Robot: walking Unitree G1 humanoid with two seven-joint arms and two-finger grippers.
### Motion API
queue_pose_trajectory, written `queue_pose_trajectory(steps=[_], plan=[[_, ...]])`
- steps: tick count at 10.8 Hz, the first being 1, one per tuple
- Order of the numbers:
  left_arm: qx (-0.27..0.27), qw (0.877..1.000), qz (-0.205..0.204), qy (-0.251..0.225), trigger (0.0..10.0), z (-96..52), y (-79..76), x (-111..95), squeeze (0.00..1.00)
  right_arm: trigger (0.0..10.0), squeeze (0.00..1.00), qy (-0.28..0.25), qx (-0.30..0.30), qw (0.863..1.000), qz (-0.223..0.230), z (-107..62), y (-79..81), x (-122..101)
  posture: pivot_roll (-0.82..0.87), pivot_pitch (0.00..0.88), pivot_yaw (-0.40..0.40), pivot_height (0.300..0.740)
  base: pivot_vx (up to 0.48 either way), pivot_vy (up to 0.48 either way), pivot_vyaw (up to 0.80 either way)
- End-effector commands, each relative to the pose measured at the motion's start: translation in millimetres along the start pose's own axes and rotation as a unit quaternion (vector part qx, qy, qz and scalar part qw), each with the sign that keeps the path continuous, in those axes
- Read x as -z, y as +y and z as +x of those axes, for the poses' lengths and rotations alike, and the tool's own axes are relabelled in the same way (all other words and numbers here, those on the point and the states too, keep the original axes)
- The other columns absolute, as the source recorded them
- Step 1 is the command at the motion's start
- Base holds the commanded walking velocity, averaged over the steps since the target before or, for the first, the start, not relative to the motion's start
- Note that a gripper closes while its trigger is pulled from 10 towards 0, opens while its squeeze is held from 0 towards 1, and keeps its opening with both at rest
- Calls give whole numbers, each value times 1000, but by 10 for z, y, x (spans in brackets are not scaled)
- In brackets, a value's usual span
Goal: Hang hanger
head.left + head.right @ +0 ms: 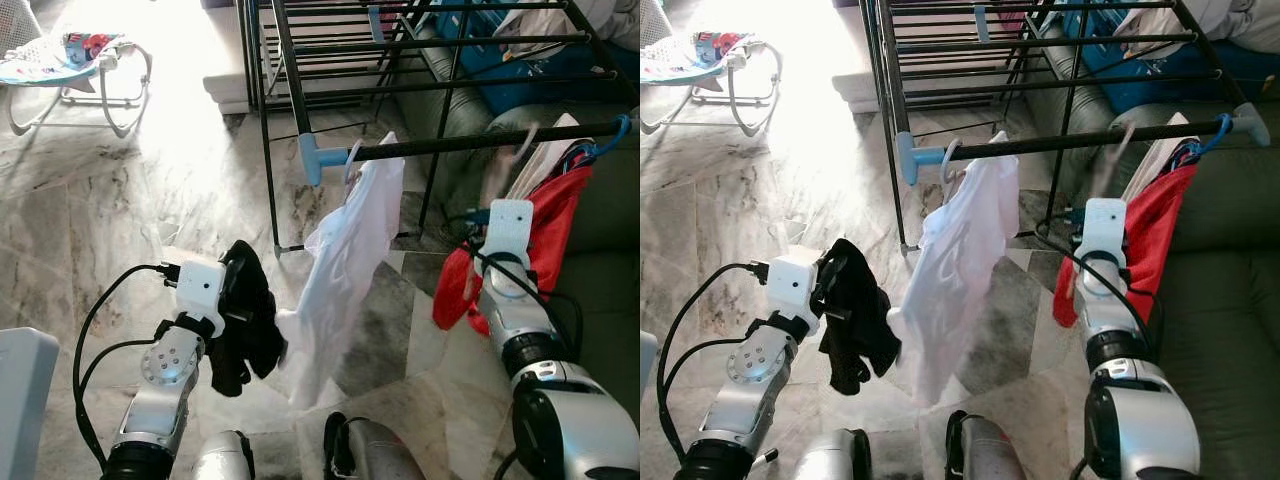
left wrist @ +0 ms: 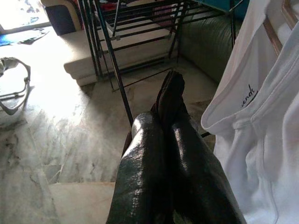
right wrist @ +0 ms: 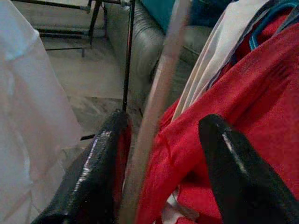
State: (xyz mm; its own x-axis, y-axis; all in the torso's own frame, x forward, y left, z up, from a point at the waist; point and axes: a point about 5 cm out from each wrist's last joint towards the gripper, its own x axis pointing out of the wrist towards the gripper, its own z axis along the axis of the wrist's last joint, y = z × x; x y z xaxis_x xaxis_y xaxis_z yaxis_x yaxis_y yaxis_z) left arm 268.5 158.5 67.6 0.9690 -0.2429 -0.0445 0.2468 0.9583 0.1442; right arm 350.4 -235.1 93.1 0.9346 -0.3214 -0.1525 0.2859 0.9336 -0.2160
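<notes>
A black drying-rack rail with a blue end cap crosses in front of me. From it hangs a white shirt on a pale hanger. Further right on the rail, a red garment hangs from a blue hanger. A blurred beige hanger rises beside it, its hook up near the rail. My right gripper is open, fingers either side of the beige hanger and against the red cloth. My left gripper is shut on a black garment, low beside the white shirt.
The black drying rack stands on the marble floor, its legs straight ahead. A grey-green sofa runs along the right behind the rail. At the far left sits a baby bouncer, with a pale step behind the rack.
</notes>
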Motion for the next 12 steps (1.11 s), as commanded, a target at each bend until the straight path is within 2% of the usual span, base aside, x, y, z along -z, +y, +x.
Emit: queue_pose_trajectory(steps=[1, 3, 10, 11, 12], plan=[[11, 1000, 4, -4, 10000, 18, -44, -34, 0, 0, 0, 13, 0, 1000, 8, 14, -21, 16, 12, 173, -51, 740, 0, 0, 0], [15, 1000, 5, -3, 10000, 17, -52, -31, 0, 0, 0, 19, -5, 999, 27, 24, 20, -2, 12, 173, -51, 740, 0, 0, 0], [24, 1000, 7, 0, 10000, 25, -79, -28, 0, 0, 0, 18, -15, 999, 35, -2, 53, 31, 14, 171, -47, 740, 0, 0, 0], [26, 1000, 7, 2, 10000, 24, -86, -21, 0, 10000, 0, 15, -27, 999, 44, -23, 82, 47, 14, 171, -47, 740, 0, 0, 0], [27, 1000, 7, 3, 10000, 23, -92, -18, 0, 10000, 1000, 15, -34, 998, 52, -49, 99, 76, 11, 172, -47, 740, 0, 0, 0]])
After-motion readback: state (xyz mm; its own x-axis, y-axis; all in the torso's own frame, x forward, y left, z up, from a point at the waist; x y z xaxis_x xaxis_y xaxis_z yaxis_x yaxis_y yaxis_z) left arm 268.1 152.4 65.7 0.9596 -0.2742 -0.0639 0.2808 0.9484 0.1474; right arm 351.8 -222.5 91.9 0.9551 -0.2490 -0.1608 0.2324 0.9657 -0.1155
